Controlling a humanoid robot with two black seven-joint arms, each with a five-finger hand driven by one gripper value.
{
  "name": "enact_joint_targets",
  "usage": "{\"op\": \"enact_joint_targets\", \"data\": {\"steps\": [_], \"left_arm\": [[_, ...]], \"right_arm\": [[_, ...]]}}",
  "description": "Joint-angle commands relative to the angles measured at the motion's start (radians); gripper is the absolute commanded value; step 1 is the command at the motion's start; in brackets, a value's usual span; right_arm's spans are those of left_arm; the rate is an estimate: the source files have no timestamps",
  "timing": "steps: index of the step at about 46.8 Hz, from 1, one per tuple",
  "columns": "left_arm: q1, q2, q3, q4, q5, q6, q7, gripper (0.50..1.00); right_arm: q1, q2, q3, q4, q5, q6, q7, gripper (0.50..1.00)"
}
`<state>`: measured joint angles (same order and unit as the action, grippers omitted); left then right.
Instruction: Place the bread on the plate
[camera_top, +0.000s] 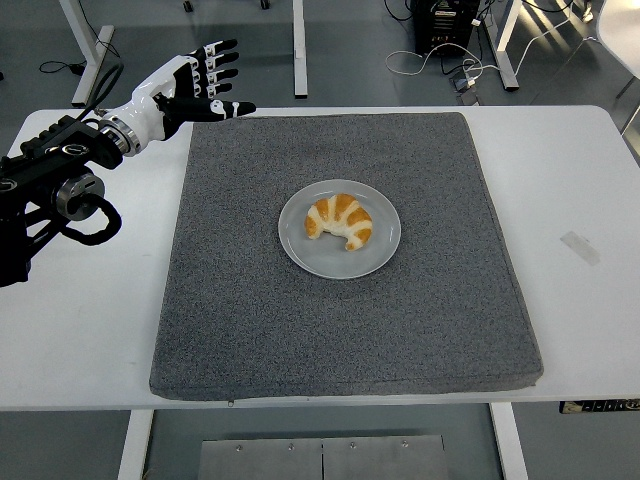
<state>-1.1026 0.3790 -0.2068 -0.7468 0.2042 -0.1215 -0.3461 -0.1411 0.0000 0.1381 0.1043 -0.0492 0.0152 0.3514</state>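
Head view: bread (340, 220) resting on the plate (383, 255) mid-mat, long axis slanting down to the right, well apart from the empty, spread-fingered left hand (190, 85) over the surface's far-left corner.

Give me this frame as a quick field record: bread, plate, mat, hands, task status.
bread: croissant, lying on the plate, roughly centred
plate: round grey plate, on the mat's middle
mat: grey mat, flat on the white table
left hand: open, fingers spread, empty, over the table's far left corner, well clear of the plate
right hand: not in view
other: small strip of clear tape on the table, right of the mat
task status: looks complete
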Motion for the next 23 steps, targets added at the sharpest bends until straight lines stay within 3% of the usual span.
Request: {"op": "enact_joint_targets", "data": {"steps": [1, 10, 23], "left_arm": [[0.016, 0.009, -0.042, 0.000, -0.002, -0.004, -0.001, 0.983], [0.104, 0.014, -0.226, 0.000, -0.002, -0.047, 0.003, 0.983], [0.151, 0.011, -0.295, 0.049, -0.069, -0.055, 0.006, 0.983]], "right_arm": [[0.000, 0.000, 0.000, -0.001, -0.001, 0.000, 0.000, 1.000], [0.000, 0.000, 0.000, 0.000, 0.000, 0.000, 0.000, 1.000], [0.000, 0.000, 0.000, 0.000, 0.000, 0.000, 0.000, 1.000]]}}
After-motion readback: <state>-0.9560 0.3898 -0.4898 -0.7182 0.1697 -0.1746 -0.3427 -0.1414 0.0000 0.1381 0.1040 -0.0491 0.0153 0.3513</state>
